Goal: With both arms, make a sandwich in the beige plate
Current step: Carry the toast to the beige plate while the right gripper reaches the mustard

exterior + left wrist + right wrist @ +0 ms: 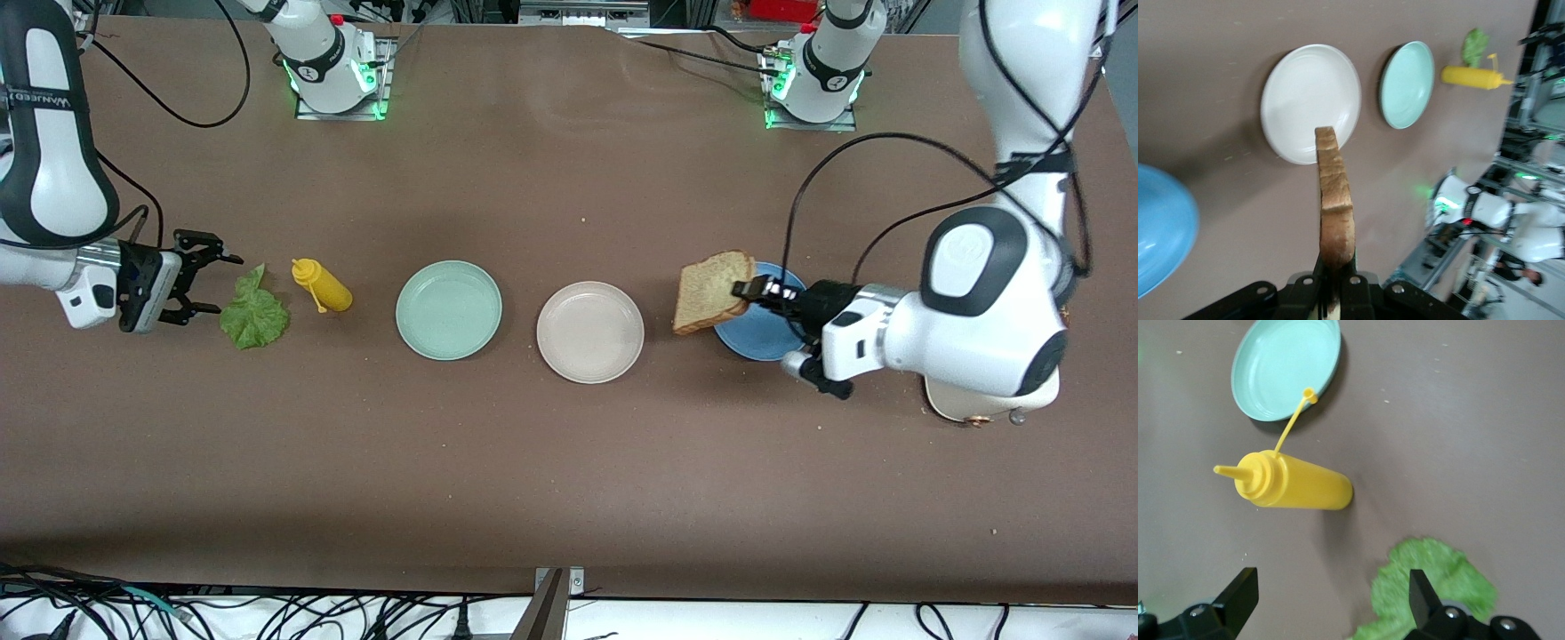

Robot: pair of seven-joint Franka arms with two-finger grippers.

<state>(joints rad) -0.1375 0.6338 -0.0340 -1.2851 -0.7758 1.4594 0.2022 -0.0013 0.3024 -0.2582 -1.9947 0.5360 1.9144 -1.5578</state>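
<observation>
The left gripper (745,287) has its jaws clamped on one edge of a slice of toasted bread (709,291), which it holds in the air, tilted, above the rim of the blue plate (757,342) on the side toward the beige plate (590,332). In the left wrist view the slice (1334,200) stands edge-on between the jaws of the left gripper (1333,288), with the beige plate (1310,102) below its free end and the blue plate (1161,227) to one side.

The right gripper (203,284) has its jaws apart and is well above the counter (569,462), just beside the lettuce leaf (254,313) at the right arm's end. In the right wrist view the leaf (1431,590) lies partly between the open jaws.

Beside the leaf, toward the plates, lies a yellow squeeze bottle (322,285) on its side. Next comes the mint green plate (449,309), then the beige plate, which holds nothing, then the blue plate.
</observation>
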